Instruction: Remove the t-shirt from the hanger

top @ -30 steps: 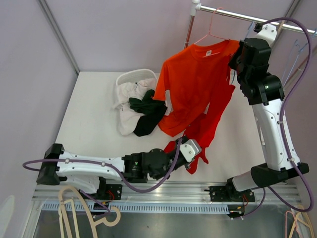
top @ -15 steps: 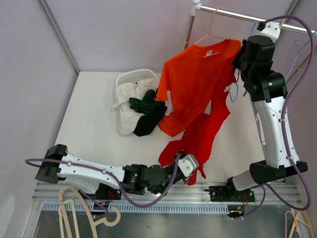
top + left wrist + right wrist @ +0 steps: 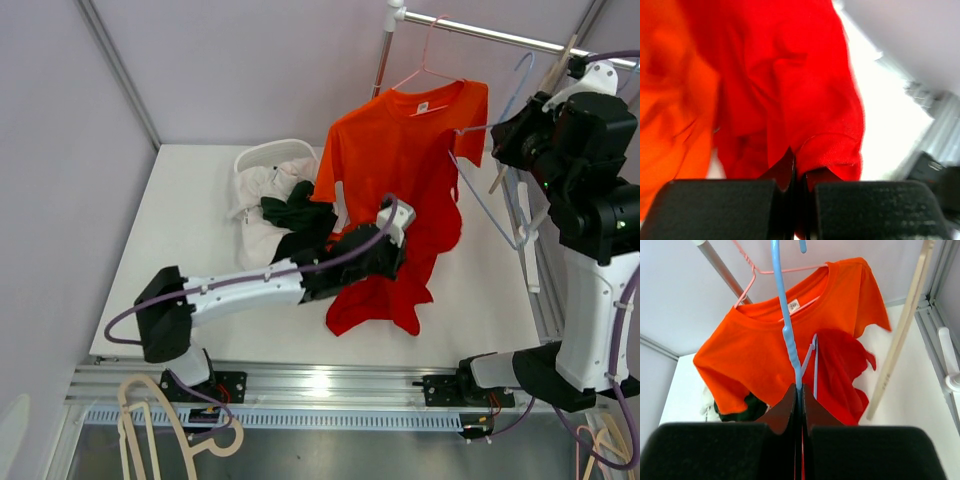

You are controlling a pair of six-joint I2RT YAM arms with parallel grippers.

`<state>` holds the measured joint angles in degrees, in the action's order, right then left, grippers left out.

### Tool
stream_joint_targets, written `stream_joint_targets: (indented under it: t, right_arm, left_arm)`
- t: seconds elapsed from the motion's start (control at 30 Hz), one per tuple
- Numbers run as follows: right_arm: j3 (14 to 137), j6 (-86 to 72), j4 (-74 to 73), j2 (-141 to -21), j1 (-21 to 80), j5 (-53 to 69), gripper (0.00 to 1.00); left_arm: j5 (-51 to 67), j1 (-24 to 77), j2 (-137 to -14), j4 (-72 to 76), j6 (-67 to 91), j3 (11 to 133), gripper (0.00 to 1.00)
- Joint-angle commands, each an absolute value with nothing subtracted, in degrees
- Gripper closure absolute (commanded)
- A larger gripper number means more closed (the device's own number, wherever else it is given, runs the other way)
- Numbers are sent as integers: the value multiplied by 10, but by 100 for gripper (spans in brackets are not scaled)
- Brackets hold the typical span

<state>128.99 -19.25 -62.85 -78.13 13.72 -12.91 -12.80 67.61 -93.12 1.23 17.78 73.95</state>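
A red t-shirt (image 3: 385, 295) hangs from my left gripper (image 3: 388, 243), which is shut on its cloth above the middle of the table; its lower end drapes onto the table. It fills the left wrist view (image 3: 805, 90), pinched between the jaws of that gripper (image 3: 799, 172). My right gripper (image 3: 512, 128) is shut on a light blue hanger (image 3: 490, 200), held at the right of the red t-shirt; its left end is still caught in the red t-shirt. In the right wrist view the gripper (image 3: 800, 390) clamps the hanger (image 3: 785, 315), with the red t-shirt (image 3: 840, 370) behind.
An orange t-shirt (image 3: 385, 150) hangs on a pink hanger (image 3: 747, 282) from the rail (image 3: 480, 30). A white basket (image 3: 262, 155) with white and black clothes sits at the back left. A wooden hanger (image 3: 170, 425) lies below the table's front edge. A wooden bar (image 3: 900, 330) stands at the right.
My left gripper came down from the front edge to mid-table, carrying the red t-shirt. My right arm swung right and away from the orange t-shirt with the blue hanger, the red t-shirt still caught on its left end.
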Motion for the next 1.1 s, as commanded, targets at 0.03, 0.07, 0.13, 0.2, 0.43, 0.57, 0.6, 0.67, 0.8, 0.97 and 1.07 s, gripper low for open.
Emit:
stream_joint_targets:
  t: [0.03,0.07,0.13,0.2,0.43,0.57,0.6,0.67,0.8,0.97,1.07]
  right_arm:
    - [1352,-171,-728,-786,134,-89,100]
    - [1367,-165,-749,-786,134,-84,100]
    - [1371,-164,-754,-781,134,-96,100]
    - [1361,-160,-732,-771,134,-118,100]
    - [1329,-146,-646,-778,131,-205,100]
    - [1291,-143,-574,-787,131,-213,100]
    - [1279,-142,-554,-787,132,-217,100]
    - [1260,-133,-499,-794,132,-218,100]
    - [1313,-118,-455,-852,129,-223,100]
    - [1366,-97,-420,-911,127,-247,100]
    - [1356,-91,-376,-923,120,-258,100]
  left_arm:
    - [-25,603,-989,-93,273,806,99]
    - [-27,596,-997,-105,273,815,99]
    - [-26,586,-1013,-124,268,835,99]
    - [-22,585,-1014,-122,266,834,99]
    - [42,591,-953,-95,258,797,99]
    - [31,593,-890,-122,226,818,99]
    - [19,593,-880,-146,215,846,99]
    - [-28,589,-857,-170,207,867,99]
    - [-25,555,-822,-191,194,919,99]
    - [-19,502,-799,-213,174,1016,99]
    - [-27,468,-795,-197,147,1072,99]
